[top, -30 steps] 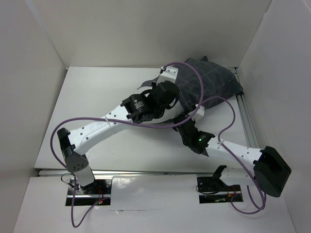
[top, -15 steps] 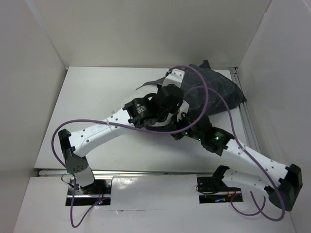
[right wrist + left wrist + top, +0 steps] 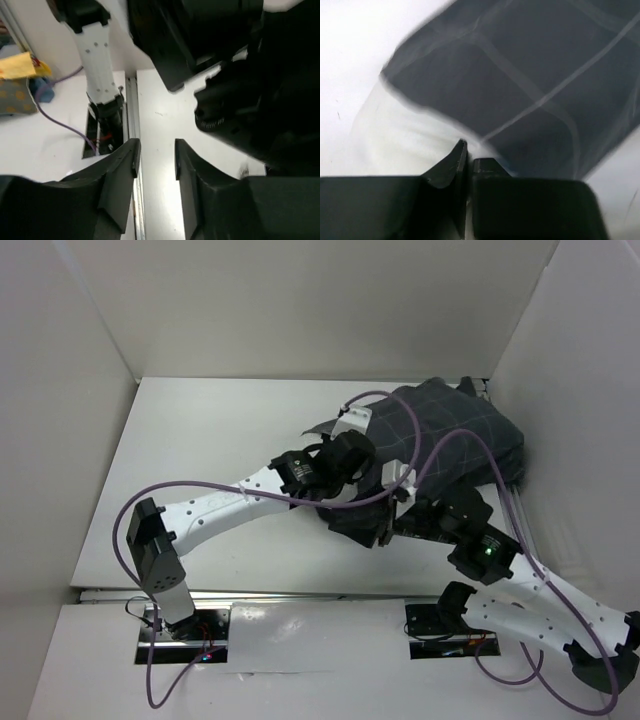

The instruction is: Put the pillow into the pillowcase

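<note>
Pillowcase (image 3: 458,430) almost covers the pillow (image 3: 405,135); our left claw (image 3: 468,156) is pinched together, right claw (image 3: 156,150) parted, empty; next we likely regrip it.

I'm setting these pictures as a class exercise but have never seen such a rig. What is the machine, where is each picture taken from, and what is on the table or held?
These are two robot arms bolted to a white table, each ending in a two-finger gripper. One picture looks down from above; the other two come from cameras on the wrists. At the table's far right lies a dark checked pillowcase; the left wrist view shows a white pillow peeking from its open end. The left gripper is shut right at that edge; whether it pinches cloth is unclear. The right gripper is open and empty.
</note>
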Available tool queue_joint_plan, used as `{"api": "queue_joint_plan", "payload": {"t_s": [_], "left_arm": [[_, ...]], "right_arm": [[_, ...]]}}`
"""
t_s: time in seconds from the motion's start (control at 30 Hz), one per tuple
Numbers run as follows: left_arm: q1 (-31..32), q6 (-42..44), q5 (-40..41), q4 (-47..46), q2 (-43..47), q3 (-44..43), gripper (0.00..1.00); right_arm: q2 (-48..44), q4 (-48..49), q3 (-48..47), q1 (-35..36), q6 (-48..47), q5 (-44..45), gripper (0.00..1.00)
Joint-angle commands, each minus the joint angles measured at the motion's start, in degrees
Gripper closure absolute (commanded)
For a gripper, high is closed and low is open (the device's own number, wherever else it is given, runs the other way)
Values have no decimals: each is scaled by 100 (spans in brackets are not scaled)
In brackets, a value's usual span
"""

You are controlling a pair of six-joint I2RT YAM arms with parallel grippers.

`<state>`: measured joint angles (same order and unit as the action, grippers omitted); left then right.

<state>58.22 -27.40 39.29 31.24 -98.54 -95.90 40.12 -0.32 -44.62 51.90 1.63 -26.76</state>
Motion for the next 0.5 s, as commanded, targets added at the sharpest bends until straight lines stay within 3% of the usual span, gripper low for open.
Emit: {"api": "queue_joint_plan", "payload": {"t_s": [0.0, 0.03, 0.07, 0.1, 0.13, 0.2, 0.3, 0.47], "left_arm": [[6, -284, -246, -102, 98, 220, 84], [6, -284, -351, -101, 168, 281, 78], [6, -284, -352, -101, 334, 334, 70], [6, -284, -500, -101, 431, 439, 46], [6, -284, -597, -31, 537, 493, 29], [6, -284, -738, -31, 948, 746, 1], [6, -284, -625, 100, 1450, 1248, 0], [-47, -721, -46, 487, 2558, 1784, 0]], "right_arm": [[-434, 815, -372, 40, 92, -269, 52], [-504, 710, -372, 40, 92, -155, 38], [-505, 578, -424, 40, 92, -23, 35], [-505, 446, -546, 40, 231, 344, 32], [-505, 227, -617, 40, 328, 591, 24], [-435, -90, -880, 40, 626, 1614, 16], [-242, -1099, -1223, 40, 1321, 3620, 0], [215, -2928, -1610, 40, 2813, 6476, 0]]}}
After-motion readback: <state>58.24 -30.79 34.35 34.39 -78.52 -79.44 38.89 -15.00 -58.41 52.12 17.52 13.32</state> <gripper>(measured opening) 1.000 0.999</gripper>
